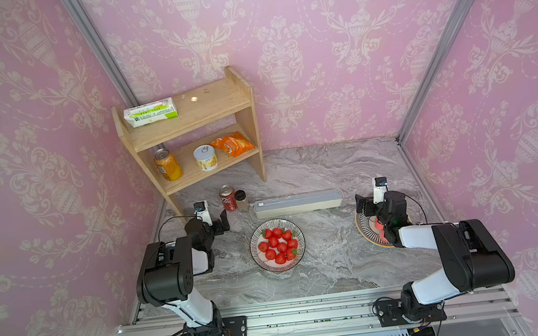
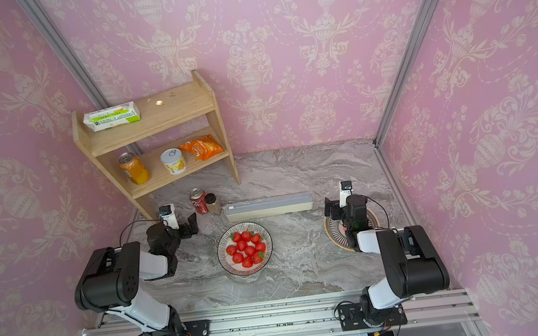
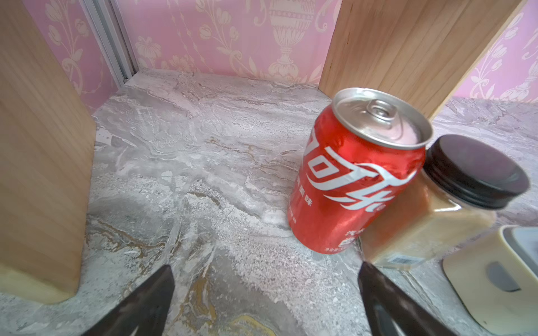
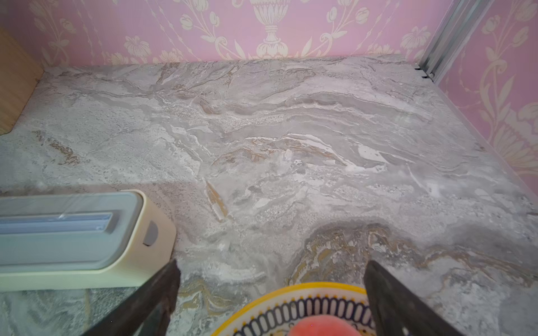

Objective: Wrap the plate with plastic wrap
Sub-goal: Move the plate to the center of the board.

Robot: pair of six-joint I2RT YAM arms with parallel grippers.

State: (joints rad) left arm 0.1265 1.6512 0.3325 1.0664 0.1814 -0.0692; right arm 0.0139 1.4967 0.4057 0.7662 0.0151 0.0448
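Note:
A striped plate (image 1: pixel 255 250) (image 2: pixel 221 254) of strawberries sits mid-table, between my arms. Just behind it lies the long pale dispenser box (image 1: pixel 298 202) (image 2: pixel 269 206) of the plastic wrap; I make out no film drawn from it. My left gripper (image 1: pixel 213 216) (image 3: pixel 265 266) hovers open left of the box, its jaws wide apart over bare marble. The box end (image 3: pixel 495 276) shows beside it. My right gripper (image 1: pixel 371 200) (image 4: pixel 271 262) is open too, right of the box (image 4: pixel 72 235), above a second, yellow-rimmed plate (image 1: pixel 365 225) (image 4: pixel 291 291) that carries a pink-red piece.
A red cola can (image 1: pixel 228 197) (image 3: pixel 355 174) and a black-lidded spice jar (image 1: pixel 241 200) (image 3: pixel 436 209) stand touching at the box's left end. A wooden shelf (image 1: pixel 195 132) at the back left holds cans, a snack bag and a carton. Pink walls enclose the table.

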